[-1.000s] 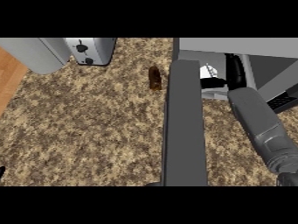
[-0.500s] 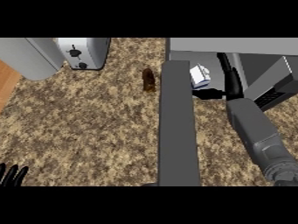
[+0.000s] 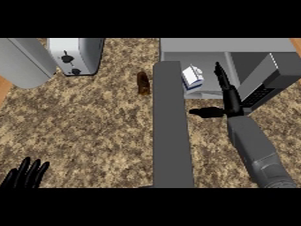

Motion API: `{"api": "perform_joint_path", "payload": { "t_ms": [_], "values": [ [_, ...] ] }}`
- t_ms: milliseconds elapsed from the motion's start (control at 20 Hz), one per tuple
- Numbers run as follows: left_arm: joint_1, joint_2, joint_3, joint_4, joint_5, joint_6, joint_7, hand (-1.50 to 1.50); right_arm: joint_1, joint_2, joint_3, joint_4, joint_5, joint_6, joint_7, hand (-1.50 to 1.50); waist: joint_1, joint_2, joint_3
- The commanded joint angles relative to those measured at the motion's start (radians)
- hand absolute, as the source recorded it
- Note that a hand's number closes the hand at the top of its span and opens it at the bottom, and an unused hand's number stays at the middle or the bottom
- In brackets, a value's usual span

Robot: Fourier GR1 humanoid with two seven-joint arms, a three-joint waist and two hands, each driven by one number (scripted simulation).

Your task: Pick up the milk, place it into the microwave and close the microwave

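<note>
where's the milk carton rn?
Head view, upper right: the small white-and-blue milk carton stands inside the open grey microwave, just right of its open door and left of the black right robot hand.

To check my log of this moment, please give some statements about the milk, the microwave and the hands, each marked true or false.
1. The milk is inside the microwave. True.
2. The microwave door is closed. False: it stands open.
3. The right hand grips the milk. False: its fingers are straight, not curled round the carton.
4. The left hand shows open at the lower left. True.
</note>
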Motion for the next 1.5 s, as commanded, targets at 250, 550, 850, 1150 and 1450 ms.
{"api": "perform_joint_path", "payload": {
  "t_ms": [250,550,850,1150,1450],
  "values": [
    [-0.085,-0.002,-0.124,-0.004,-0.058,0.059,0.109,-1.50,0.258,0.061,0.078,-0.217,-0.031,0.136,-0.013,-1.50,-0.041,-0.013,-0.002],
    [-0.193,-0.002,-0.202,0.090,-0.168,0.076,0.166,1.50,0.467,0.090,0.126,-0.430,-0.062,0.236,-0.047,-1.50,-0.053,-0.013,-0.003],
    [-0.334,-0.002,-0.248,0.236,-0.230,0.117,0.151,1.50,0.726,0.107,0.180,-0.765,-0.108,0.307,0.055,-1.50,-0.047,-0.007,-0.003],
    [-0.537,-0.002,-0.325,0.420,-0.324,0.197,0.182,1.50,0.928,0.071,0.159,-1.033,-0.153,0.325,0.093,-1.50,-0.031,0.000,-0.002],
    [-0.696,-0.002,-0.486,0.625,-0.404,0.181,0.243,1.50,1.025,0.027,0.132,-1.152,-0.196,0.387,0.131,-1.50,-0.038,0.003,-0.001]
  ]
}}
